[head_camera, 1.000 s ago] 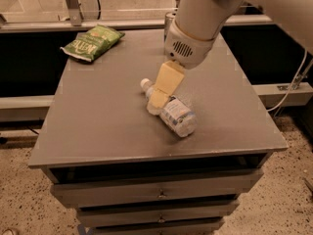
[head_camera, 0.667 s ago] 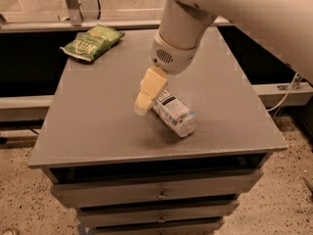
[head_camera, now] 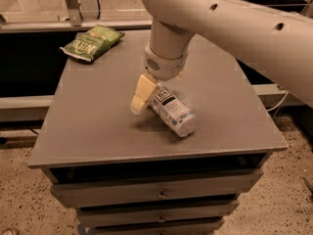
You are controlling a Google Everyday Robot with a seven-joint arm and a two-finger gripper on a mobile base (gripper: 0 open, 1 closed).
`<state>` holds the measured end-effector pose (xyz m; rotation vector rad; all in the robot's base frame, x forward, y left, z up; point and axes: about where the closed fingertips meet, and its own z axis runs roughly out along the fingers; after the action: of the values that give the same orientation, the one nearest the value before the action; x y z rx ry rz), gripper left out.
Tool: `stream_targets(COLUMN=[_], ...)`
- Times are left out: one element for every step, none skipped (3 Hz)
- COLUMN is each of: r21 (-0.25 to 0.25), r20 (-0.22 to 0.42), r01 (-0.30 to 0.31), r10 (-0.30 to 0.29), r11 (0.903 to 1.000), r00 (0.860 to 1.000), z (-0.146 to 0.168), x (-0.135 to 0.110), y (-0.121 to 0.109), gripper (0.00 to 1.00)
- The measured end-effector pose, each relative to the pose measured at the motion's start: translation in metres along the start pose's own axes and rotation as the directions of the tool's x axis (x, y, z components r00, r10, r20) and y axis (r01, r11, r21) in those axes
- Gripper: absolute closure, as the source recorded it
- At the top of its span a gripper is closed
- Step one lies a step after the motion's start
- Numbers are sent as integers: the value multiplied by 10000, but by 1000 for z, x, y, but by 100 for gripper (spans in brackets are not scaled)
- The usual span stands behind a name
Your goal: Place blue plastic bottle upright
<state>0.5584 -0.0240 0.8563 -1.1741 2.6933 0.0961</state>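
The blue plastic bottle (head_camera: 173, 112) lies on its side near the middle of the grey table top (head_camera: 98, 116). Its white-and-blue label faces up and its base points to the front right. The cream-coloured gripper (head_camera: 139, 101) hangs down from the big white arm (head_camera: 210, 13) and sits at the bottle's upper-left end, touching or almost touching it. The bottle's cap end is hidden behind the gripper.
A green snack bag (head_camera: 91, 41) lies at the table's back left corner. The table is a cabinet with drawers (head_camera: 156, 192) below its front edge. A rail and dark gap run behind it, and speckled floor (head_camera: 288, 199) lies to the right.
The gripper has moved left and down, to the bottle's cap end, and now covers the white cap. The arm has swung further over the table. The bottle has hardly moved.
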Motion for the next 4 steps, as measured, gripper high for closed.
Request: stream_targets(r21=[363, 741, 973, 742], r20=[-189, -147, 593, 1952], r01=[-444, -643, -478, 85], r10=[451, 656, 422, -228], r11=[9984, 9952, 9941, 9972], r00=[9988, 9977, 9974, 9805], z=[13, 14, 0, -19], x=[0, -2, -19, -40], y=[-8, -16, -24, -32], gripper=[22, 45, 76, 98])
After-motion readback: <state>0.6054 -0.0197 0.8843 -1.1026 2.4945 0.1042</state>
